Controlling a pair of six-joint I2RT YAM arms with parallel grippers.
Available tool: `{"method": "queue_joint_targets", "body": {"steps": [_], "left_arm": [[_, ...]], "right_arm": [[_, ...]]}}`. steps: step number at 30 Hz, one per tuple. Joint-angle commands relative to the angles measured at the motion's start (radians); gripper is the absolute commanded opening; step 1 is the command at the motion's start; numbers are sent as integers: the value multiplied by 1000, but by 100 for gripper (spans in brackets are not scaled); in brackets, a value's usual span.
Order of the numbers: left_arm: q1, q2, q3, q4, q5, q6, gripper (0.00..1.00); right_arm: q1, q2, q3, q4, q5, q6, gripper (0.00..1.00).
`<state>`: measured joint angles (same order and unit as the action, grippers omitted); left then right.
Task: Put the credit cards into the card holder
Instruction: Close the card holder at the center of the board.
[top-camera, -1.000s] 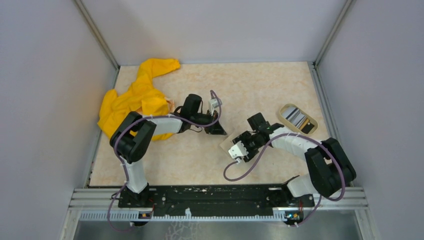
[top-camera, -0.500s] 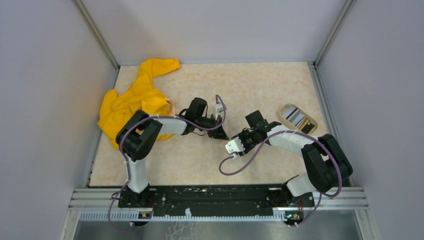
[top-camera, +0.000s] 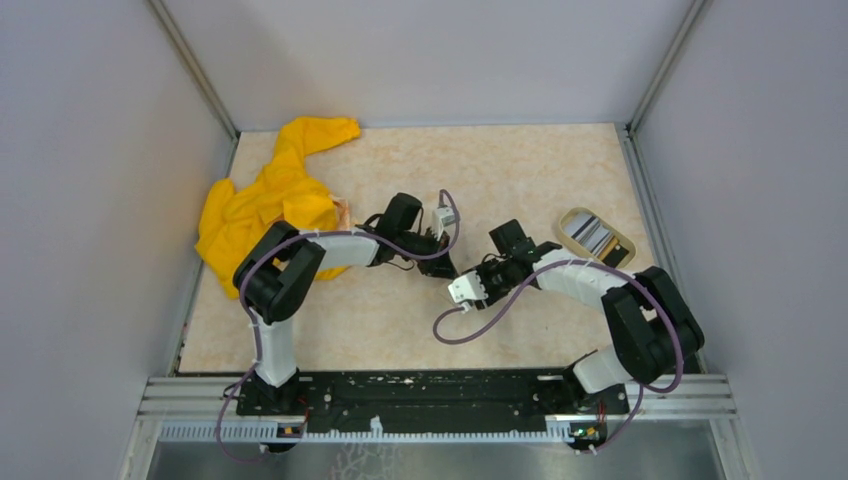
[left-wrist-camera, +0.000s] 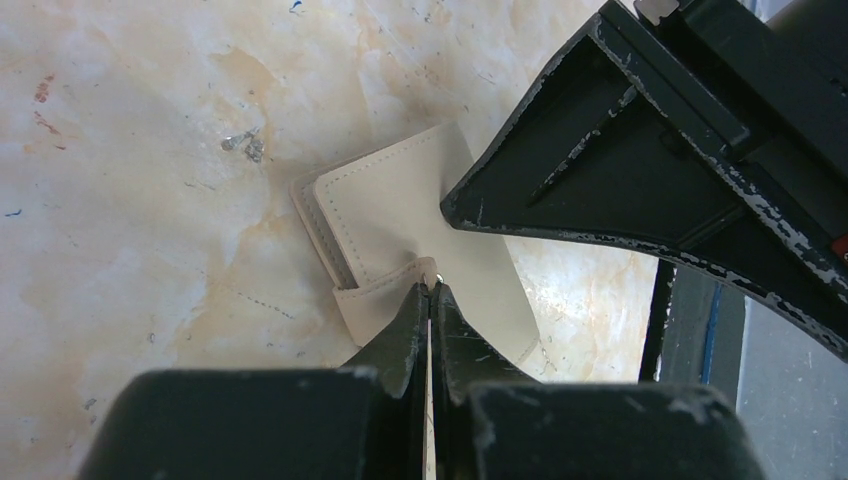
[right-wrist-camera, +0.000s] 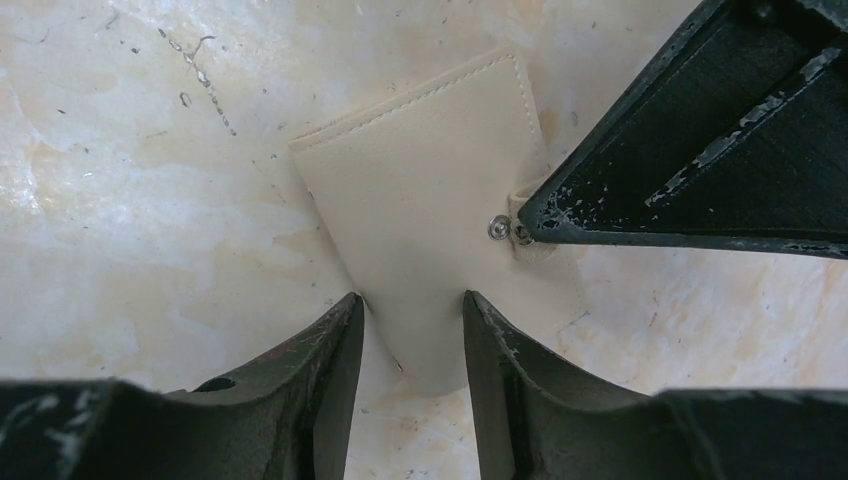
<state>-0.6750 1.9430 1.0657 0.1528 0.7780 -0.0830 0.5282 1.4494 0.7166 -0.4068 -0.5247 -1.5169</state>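
Observation:
The cream card holder (left-wrist-camera: 385, 215) lies folded shut on the marbled table, between both grippers. My left gripper (left-wrist-camera: 432, 288) is shut on its small snap strap (left-wrist-camera: 385, 295). From the opposite side, my right gripper (right-wrist-camera: 410, 305) has its fingers (right-wrist-camera: 340, 345) apart over the holder's (right-wrist-camera: 430, 200) near end. In the top view the two grippers meet mid-table, left (top-camera: 446, 266) and right (top-camera: 468, 274), and they hide the holder. The credit cards (top-camera: 592, 235), silvery with dark stripes, lie in an oval dish at the right.
A crumpled yellow cloth (top-camera: 265, 205) lies at the back left of the table. The cream-rimmed oval dish (top-camera: 572, 214) sits near the right wall. Grey walls close in the table on three sides.
My right gripper has narrowed over the card holder and shifted slightly left. The left gripper has moved a little right, still shut.

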Motion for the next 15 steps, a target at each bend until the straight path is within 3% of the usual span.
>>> {"method": "queue_joint_targets", "body": {"steps": [1, 15], "left_arm": [[-21, 2, 34, -69, -45, 60, 0], [-21, -4, 38, -102, -50, 74, 0]], "right_arm": [[10, -3, 23, -7, -20, 53, 43], [-57, -79, 93, -42, -179, 105, 50]]}}
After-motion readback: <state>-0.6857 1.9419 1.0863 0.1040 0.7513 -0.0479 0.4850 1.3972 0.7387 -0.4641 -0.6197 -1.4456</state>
